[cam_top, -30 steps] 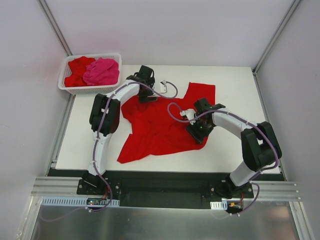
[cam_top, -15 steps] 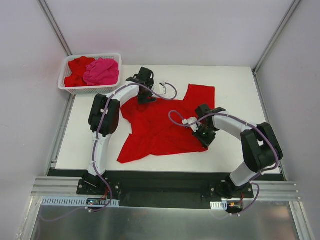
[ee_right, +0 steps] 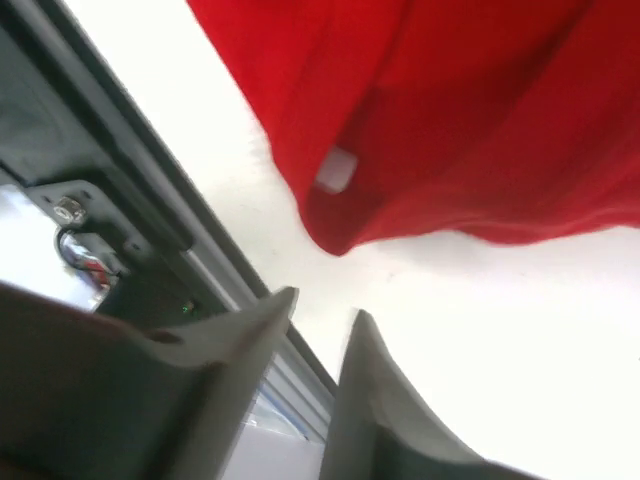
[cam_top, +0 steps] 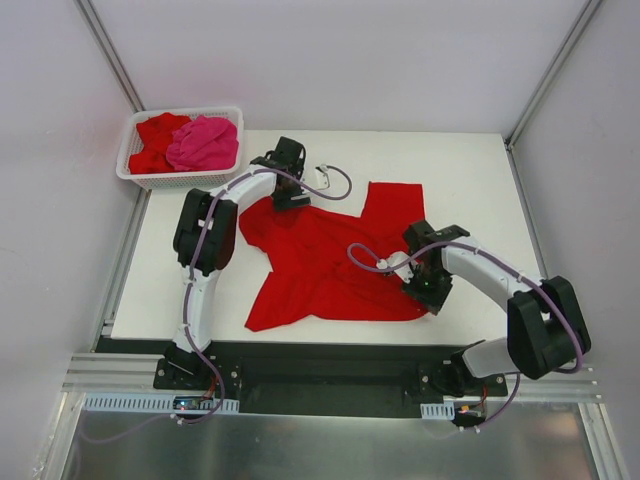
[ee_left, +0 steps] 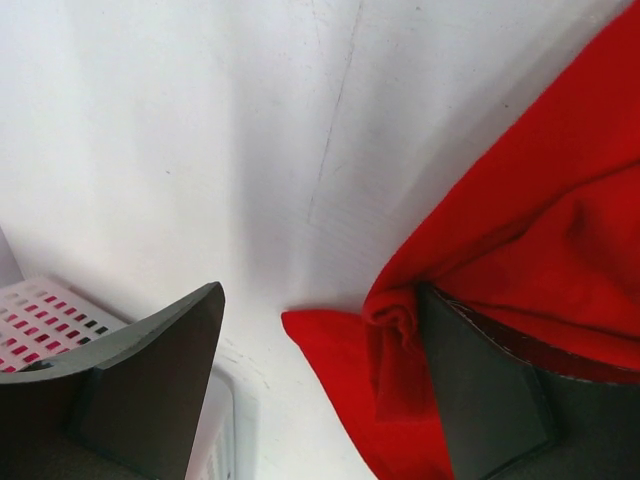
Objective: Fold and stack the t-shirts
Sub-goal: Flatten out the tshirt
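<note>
The crumpled bright red cloth t-shirt [cam_top: 330, 265] is spread unfolded on the white table [cam_top: 470, 180], flattening judged in hand; the left gripper [cam_top: 288, 192] is held wide open at its far edge, the right gripper [cam_top: 432, 290] barely parted and empty beside the near hem, just let go.

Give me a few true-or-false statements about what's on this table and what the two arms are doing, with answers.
1. A hot pink cloth t-shirt lies in the white plastic lattice basket. True.
2. The red cloth t-shirt on the white table is neatly folded. False: it lies spread out and wrinkled.
3. The left gripper is wide open at that shirt's edge. True.
4. The right gripper is holding the red shirt. False: nothing sits between its fingers; the cloth lies beyond them.
</note>
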